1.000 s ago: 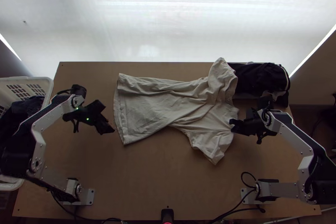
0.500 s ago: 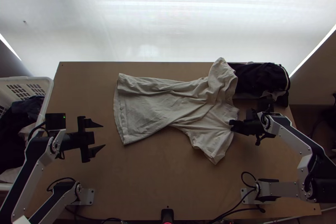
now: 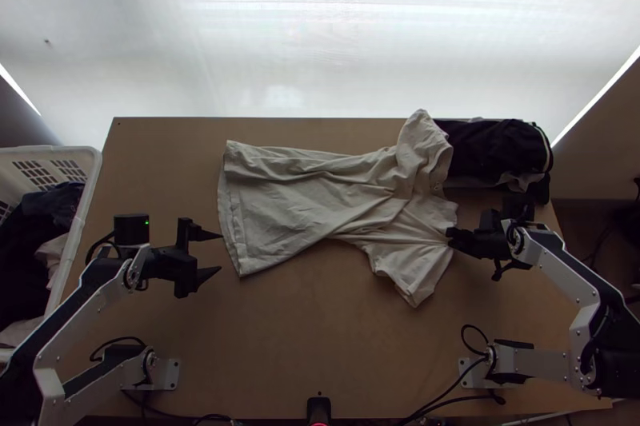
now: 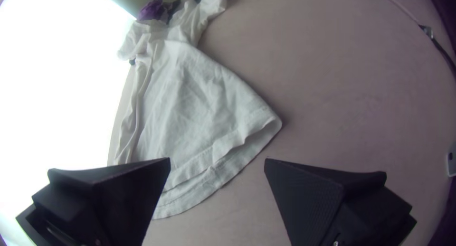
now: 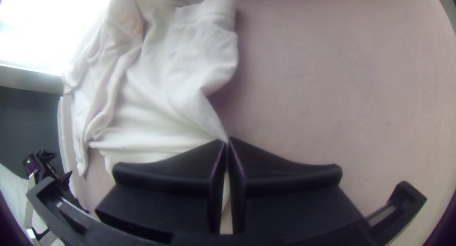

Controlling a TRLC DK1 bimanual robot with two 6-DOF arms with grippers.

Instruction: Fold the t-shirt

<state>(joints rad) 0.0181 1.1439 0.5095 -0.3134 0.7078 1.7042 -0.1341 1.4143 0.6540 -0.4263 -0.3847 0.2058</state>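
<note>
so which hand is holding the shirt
The right hand, shut on the shirt at its collar end; the left hand is open by the hem, holding nothing.

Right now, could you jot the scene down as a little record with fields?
Garment: pale t-shirt, laid out, creased
Surface: light wooden table
Left jaws: open, by the shirt's hem
Right jaws: shut on the shirt's shoulder edge
Table's far right corner: dark cloth
Left side: white basket holding dark clothes

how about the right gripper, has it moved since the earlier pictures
Yes: in the top view, the right gripper has shifted slightly toward the picture's right, judged against the right arm's base.
</note>
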